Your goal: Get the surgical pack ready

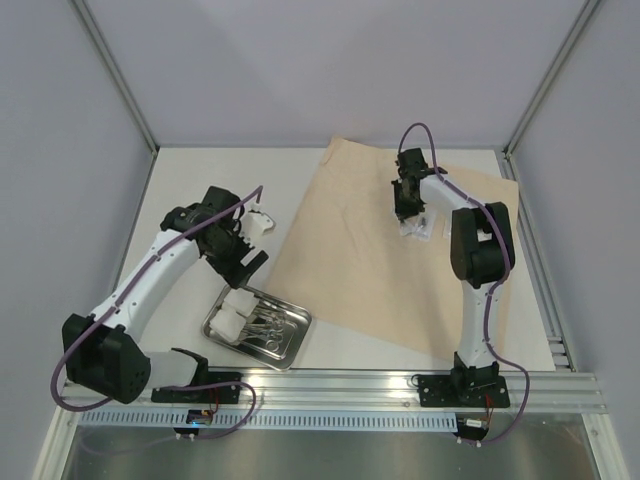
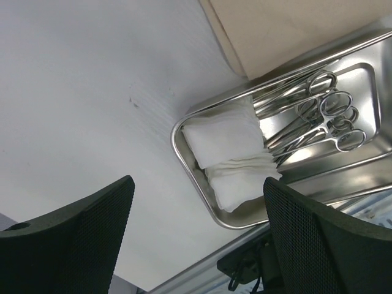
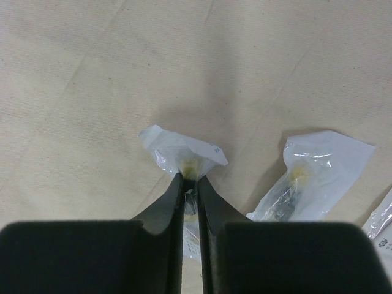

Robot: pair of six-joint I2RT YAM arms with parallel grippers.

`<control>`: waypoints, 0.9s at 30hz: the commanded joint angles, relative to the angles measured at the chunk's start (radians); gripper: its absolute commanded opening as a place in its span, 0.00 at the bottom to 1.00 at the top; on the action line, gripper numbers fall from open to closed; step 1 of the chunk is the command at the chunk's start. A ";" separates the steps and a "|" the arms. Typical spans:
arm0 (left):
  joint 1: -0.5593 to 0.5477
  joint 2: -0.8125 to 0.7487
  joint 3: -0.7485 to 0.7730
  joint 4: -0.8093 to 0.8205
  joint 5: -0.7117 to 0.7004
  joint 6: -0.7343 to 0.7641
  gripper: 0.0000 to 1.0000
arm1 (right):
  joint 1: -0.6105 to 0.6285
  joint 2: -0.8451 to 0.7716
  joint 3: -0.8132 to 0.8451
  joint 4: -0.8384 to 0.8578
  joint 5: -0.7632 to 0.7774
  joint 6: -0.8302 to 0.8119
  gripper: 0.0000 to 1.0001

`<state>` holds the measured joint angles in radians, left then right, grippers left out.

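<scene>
No legible text, label, brand, number or sign in any view.

Right wrist view:
- clear packet [image 3: 184, 150], centre of frame: tiny dark marks along upper right corner, maybe print, too small to read.
- cut-off packet [image 3: 381, 228], lower right edge of frame: few dark specks near bottom, maybe print, unreadable.

Top view, left wrist view: nothing readable at this resolution.
</scene>
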<state>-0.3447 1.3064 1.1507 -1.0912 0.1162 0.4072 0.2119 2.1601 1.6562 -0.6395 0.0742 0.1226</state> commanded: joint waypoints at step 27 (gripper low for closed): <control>0.316 -0.470 -0.180 0.137 -0.224 -0.090 1.00 | 0.896 -0.324 -0.296 0.153 -0.221 -0.020 0.01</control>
<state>-0.0368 0.8360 0.9901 -0.9722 -0.1104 0.3393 1.1030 1.8118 1.3399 -0.4820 -0.2001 0.1001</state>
